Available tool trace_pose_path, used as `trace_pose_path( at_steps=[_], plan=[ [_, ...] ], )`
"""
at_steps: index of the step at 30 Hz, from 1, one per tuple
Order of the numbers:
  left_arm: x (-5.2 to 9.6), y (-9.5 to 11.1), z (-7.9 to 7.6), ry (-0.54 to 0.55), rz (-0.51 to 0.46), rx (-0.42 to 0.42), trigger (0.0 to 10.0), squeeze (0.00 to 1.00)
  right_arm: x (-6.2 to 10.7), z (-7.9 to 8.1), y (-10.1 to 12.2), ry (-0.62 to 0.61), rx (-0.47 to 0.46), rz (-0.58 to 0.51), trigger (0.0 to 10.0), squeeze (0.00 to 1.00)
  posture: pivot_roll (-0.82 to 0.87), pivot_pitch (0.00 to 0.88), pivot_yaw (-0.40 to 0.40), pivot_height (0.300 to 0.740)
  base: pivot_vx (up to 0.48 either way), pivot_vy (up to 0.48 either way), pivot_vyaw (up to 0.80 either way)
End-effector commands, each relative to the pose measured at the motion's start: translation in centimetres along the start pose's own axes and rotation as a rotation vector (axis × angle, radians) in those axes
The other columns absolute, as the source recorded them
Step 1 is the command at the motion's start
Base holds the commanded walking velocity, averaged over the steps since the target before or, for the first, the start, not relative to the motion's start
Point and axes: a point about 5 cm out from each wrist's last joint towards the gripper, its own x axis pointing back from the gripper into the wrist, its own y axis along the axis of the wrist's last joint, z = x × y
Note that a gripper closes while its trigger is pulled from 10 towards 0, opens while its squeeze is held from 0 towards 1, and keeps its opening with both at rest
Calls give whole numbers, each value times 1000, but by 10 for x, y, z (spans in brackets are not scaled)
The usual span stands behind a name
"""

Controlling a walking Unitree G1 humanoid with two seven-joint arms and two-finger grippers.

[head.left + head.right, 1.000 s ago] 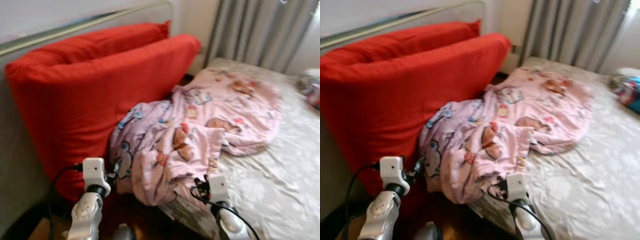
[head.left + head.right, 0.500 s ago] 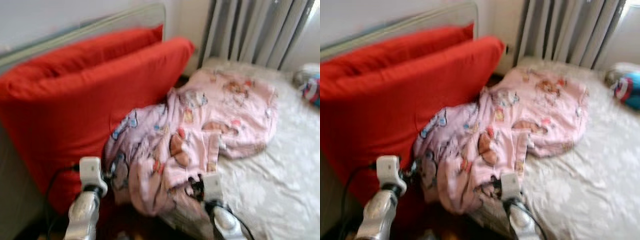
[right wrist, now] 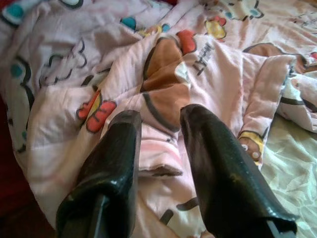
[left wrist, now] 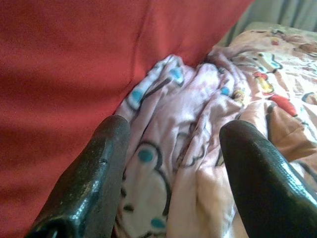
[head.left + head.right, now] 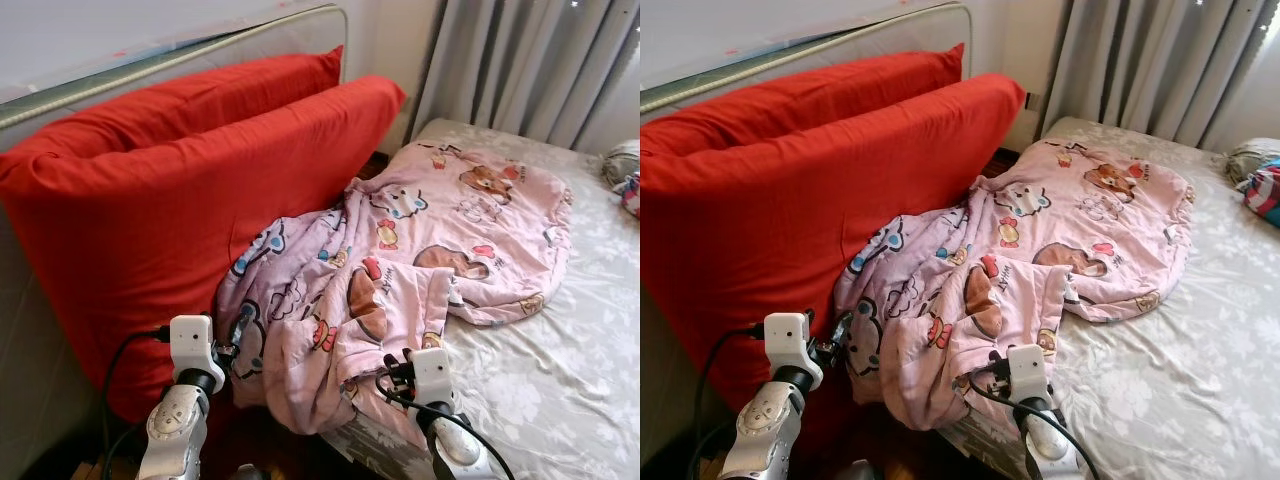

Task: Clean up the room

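Both silver arms reach forward; the left gripper spreads its fingers wide, the right gripper narrowly parted.

Two silver metal forearms each end in a boxy white wrist housing with small dark screw holes and looping black cables, the left gripper and right gripper each bearing two long, glossy black, round-tipped fingers.

Red cushions wall off the left; bare sheet right of the crumpled pink blanket lies open.
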Motion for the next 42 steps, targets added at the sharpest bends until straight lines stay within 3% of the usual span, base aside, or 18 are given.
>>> trace_pose_path(
  at_steps=[1,8,31,42],
  plan=[
    [-3,4,-7,-18,-17,7,10000,0,1,-7,0,-20,4,4,10000,0,-89,2,-22,664,341,0,0],
    [-3,5,-8,-17,-13,-2,10000,0,1,-7,0,-17,5,5,10000,0,-90,4,-21,664,326,0,0],
    [-2,2,-8,-25,-2,3,10000,0,0,-10,0,-47,-21,14,10000,0,-92,10,-21,664,0,0,0],
    [-2,-1,-8,-29,10,5,10000,0,1,-10,-1,-52,-4,25,10000,0,-92,12,-20,616,0,0,0]
  ],
)
